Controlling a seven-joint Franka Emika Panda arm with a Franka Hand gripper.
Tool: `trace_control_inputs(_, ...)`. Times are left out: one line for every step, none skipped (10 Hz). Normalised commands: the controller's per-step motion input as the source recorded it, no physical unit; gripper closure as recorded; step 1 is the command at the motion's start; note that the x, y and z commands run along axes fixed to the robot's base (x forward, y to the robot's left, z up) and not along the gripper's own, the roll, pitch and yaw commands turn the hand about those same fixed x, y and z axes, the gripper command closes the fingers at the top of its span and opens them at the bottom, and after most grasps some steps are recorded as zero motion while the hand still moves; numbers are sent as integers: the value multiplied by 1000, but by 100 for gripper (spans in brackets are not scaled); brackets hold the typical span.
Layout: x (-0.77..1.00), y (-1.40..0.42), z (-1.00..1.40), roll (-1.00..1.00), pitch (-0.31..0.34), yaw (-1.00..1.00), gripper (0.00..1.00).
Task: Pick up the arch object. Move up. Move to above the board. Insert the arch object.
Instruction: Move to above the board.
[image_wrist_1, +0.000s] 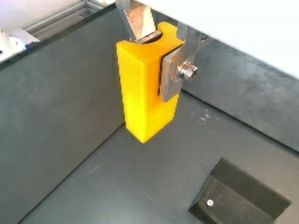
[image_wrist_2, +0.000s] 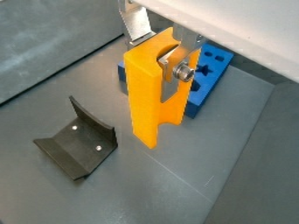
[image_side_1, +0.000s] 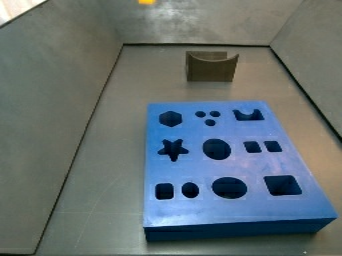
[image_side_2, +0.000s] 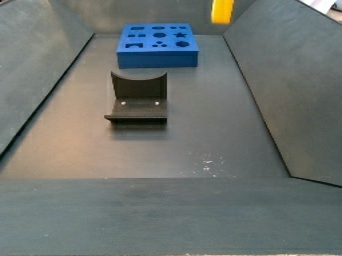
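Note:
My gripper (image_wrist_1: 160, 59) is shut on the arch object (image_wrist_1: 142, 96), a bright yellow-orange elongated block that hangs upright, clear of the dark floor. Both wrist views show the silver fingers (image_wrist_2: 176, 77) clamping its top end, across a curved notch. In a wrist view the gripper (image_wrist_2: 160, 57) holds the block (image_wrist_2: 146, 96) in front of the blue board (image_wrist_2: 211, 74). The board (image_side_1: 234, 222) lies flat with several shaped cutouts, and it also shows far back in a side view (image_side_2: 158, 58). Only the block's tip shows at the frame edge in the side views (image_side_2: 222, 10) (image_side_1: 147, 3).
The fixture (image_side_2: 138, 97), a dark bracket with a curved notch, stands on the floor between the board and the near end. It also shows in the other views (image_side_1: 210, 65) (image_wrist_2: 76, 140) (image_wrist_1: 239, 199). Sloping grey walls (image_side_2: 267, 90) enclose the floor.

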Motion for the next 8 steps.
trace_control_inputs(5, 91, 1000, -42, 84, -46, 100)
trace_control_inputs(5, 84, 1000, -37, 83, -49, 100)
trace_control_inputs(10, 71, 956, -28, 82, -51, 100)
trace_control_inputs(10, 56, 784, -22, 85, -51, 100)
trace_control_inputs(7, 47, 656, -19, 84, -51, 100)
trace_control_inputs(7, 39, 486, -15, 80, -49, 100)
trace_control_inputs(9, 36, 361, -11, 81, -48, 100)
trace_control_inputs(11, 34, 279, -9, 85, -47, 100)
